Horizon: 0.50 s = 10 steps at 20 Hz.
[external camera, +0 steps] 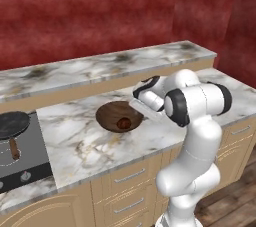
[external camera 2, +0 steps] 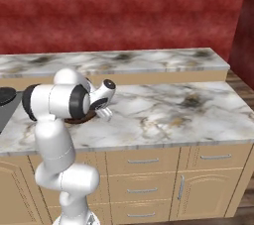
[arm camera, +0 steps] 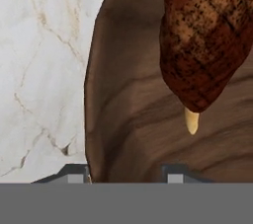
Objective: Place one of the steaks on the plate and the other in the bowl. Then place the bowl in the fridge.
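The brown wooden bowl (external camera: pixel 112 113) stands on the marble counter (external camera: pixel 75 141). One dark reddish-brown steak (external camera: pixel 124 122) lies inside it. In the hand view this steak (arm camera: pixel 207 40) sits up and to the right, with a pale bone tip at its lower end. My gripper (external camera: pixel 136 107) reaches down over the bowl's right rim. Its fingertips (arm camera: pixel 74 173) straddle the bowl's rim (arm camera: pixel 96 94), one outside and one inside, with a gap still showing on the inner side. In the right base view the gripper (external camera 2: pixel 105 114) hangs beside a sliver of the bowl (external camera 2: pixel 82 119). The plate, the other steak and the fridge are out of view.
A black frying pan (external camera: pixel 12 123) sits on the stove (external camera: pixel 20 163) at the counter's left end. A raised marble ledge (external camera: pixel 100 68) runs along the back below the red wall. Drawers and cabinet doors (external camera 2: pixel 144 179) line the counter front.
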### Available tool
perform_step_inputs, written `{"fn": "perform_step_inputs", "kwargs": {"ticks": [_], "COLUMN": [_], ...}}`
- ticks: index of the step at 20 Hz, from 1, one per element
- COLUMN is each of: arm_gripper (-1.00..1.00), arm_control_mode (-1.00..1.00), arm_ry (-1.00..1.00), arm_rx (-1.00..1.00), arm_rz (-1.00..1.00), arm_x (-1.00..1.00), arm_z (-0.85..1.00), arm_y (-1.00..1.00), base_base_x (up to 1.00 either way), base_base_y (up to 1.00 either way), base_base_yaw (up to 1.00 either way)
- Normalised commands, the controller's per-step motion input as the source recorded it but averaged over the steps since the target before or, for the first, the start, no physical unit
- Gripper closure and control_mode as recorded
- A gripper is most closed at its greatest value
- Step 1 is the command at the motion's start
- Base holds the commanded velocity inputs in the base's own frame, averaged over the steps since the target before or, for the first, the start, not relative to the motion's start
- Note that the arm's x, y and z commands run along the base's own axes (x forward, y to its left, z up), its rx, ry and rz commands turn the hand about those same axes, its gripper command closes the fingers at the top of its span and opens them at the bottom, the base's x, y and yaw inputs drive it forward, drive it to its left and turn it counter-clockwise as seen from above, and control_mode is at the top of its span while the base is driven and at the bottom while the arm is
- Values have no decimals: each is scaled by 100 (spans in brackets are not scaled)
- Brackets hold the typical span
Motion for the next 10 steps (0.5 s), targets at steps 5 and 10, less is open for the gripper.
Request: {"fn": "perform_step_inputs", "kwargs": {"ticks": [5, 10], "arm_gripper": [100, 100], "arm_control_mode": [-100, -100], "arm_ry": [0, 0], "arm_rx": [0, 0], "arm_rz": [0, -1], "arm_x": [-26, -4], "arm_z": [0, 0], "arm_y": [14, 8], "base_base_x": [0, 0], "base_base_y": [0, 0], "base_base_yaw": [0, 0]}}
